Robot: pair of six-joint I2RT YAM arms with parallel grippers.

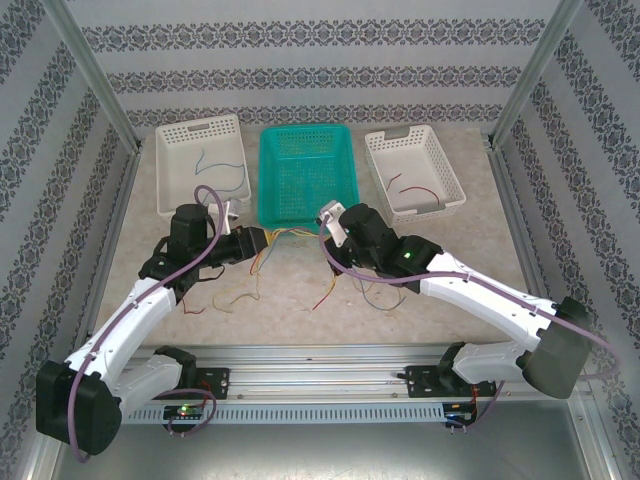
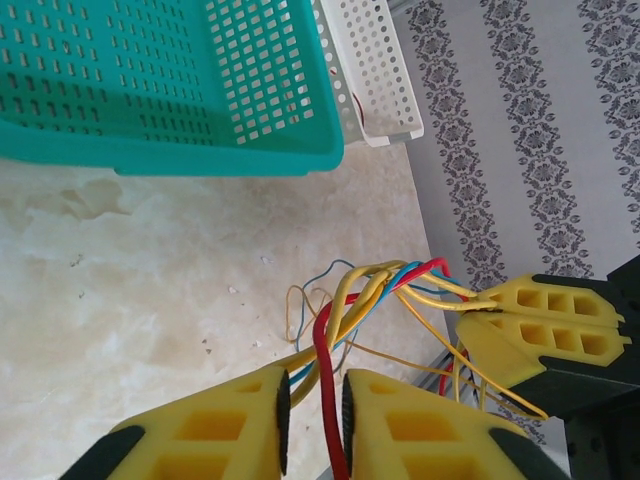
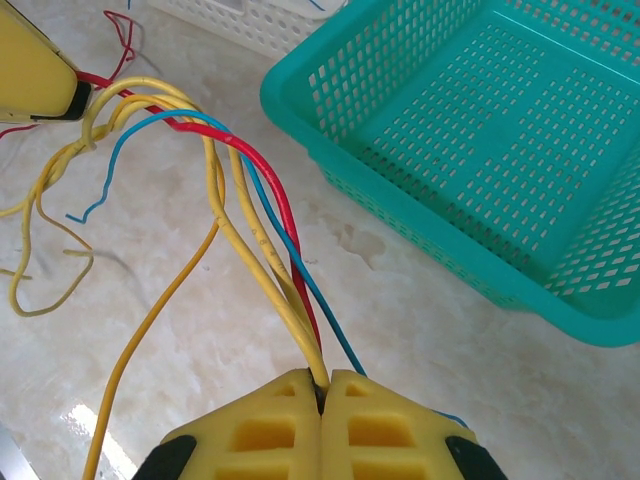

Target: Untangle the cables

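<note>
The cables (image 2: 380, 285) form a loose, curving bundle of yellow, red and blue wires between my two grippers, just in front of the teal basket (image 1: 305, 222). My right gripper (image 3: 322, 385) is shut on the bundle's end, with yellow cables pinched between its pads. My left gripper (image 2: 313, 410) stands narrowly open around a red cable (image 2: 325, 350) that runs down the gap and touches the right pad. Yellow and blue strands pass beside its left finger. In the top view the left gripper (image 1: 262, 243) and right gripper (image 1: 320, 236) face each other with the cables (image 1: 290, 237) between them.
A white basket (image 1: 165, 170) at the back left holds a blue-grey cable (image 1: 215, 165). Another white basket (image 1: 450, 180) at the back right holds a red cable (image 1: 410, 187). Loose cable ends (image 1: 235, 295) trail on the table towards the arm bases.
</note>
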